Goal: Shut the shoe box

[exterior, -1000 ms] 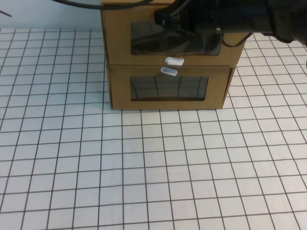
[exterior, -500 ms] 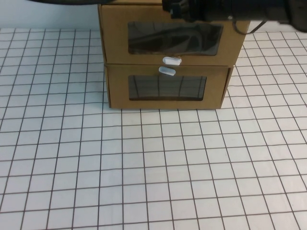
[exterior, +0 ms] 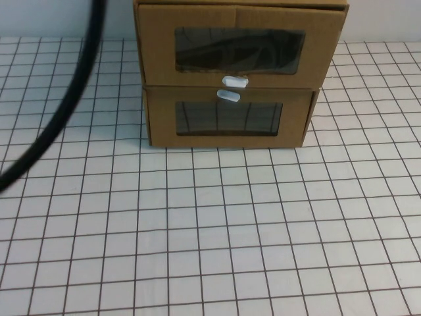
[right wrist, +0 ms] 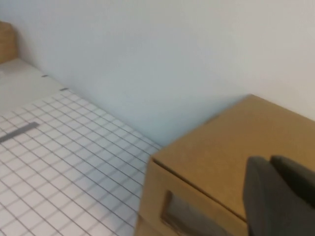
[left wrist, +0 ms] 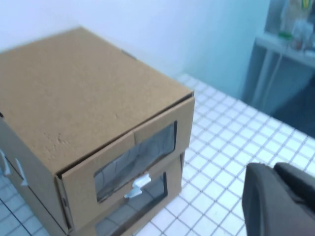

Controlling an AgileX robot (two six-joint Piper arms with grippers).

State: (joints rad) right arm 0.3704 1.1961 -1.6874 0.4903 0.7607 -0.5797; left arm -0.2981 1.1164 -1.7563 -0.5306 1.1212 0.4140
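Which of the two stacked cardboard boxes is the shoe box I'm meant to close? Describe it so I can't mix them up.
At the far edge of the checked table stand two stacked cardboard boxes. The shoe box is the upper, slightly wider one. Its white pull tab sits below its clear window, whereas the lower box has its tab above the window. Neither the left gripper nor the right gripper touches it.

The shoe box (exterior: 240, 46) is brown cardboard with a dark clear window and a white pull tab (exterior: 235, 81). Under it, the second box (exterior: 227, 118) is the same brown. The table (exterior: 210, 230) around them is white with a black grid.
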